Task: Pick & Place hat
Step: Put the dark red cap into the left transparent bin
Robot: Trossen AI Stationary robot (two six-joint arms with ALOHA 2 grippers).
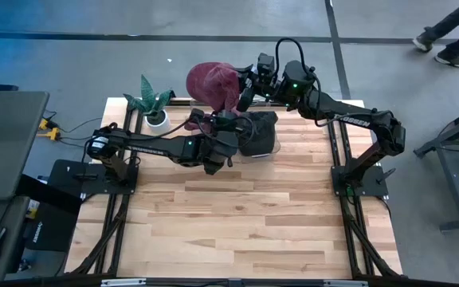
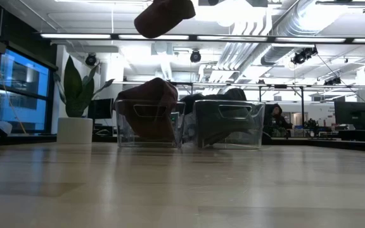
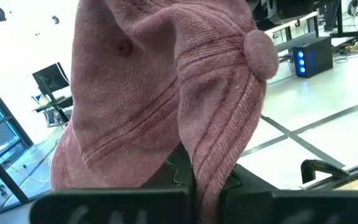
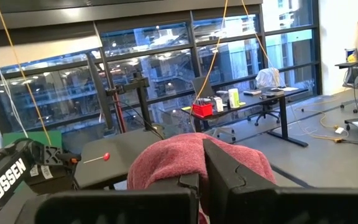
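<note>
1. I see the hat [image 1: 212, 83] up in the air, over the back of the bench [image 1: 237, 215]. It is not touching the bench at all.
2. My right fingers [image 4: 235, 180] are shut on the hat. Red cloth sits pinched between them.
3. My left fingers [image 3: 104, 210] are shut on the hat too. A fold of cloth near the round top button runs down between them.
4. So both arms hold one hat. I think this is a hand-over, or a lift with two arms. I cannot tell which.
5. Below the hat are two clear bins. The left bin [image 2: 147, 123] has another red hat in it. The right bin [image 2: 230, 123] has dark stuff in it.
6. A plant [image 1: 154, 104] stands just beside the bins. I want to keep my arms away from it.
7. To do this well, I must not pull the arms apart while both are gripping. That could stretch or rip the cloth.
8. I should let only one side go, and slowly. I first check that the other side has a good bite of cloth, not just a thin edge.
9. The hat is soft and floppy. It will droop when one side lets go, so I keep it high above the bin walls.
</note>
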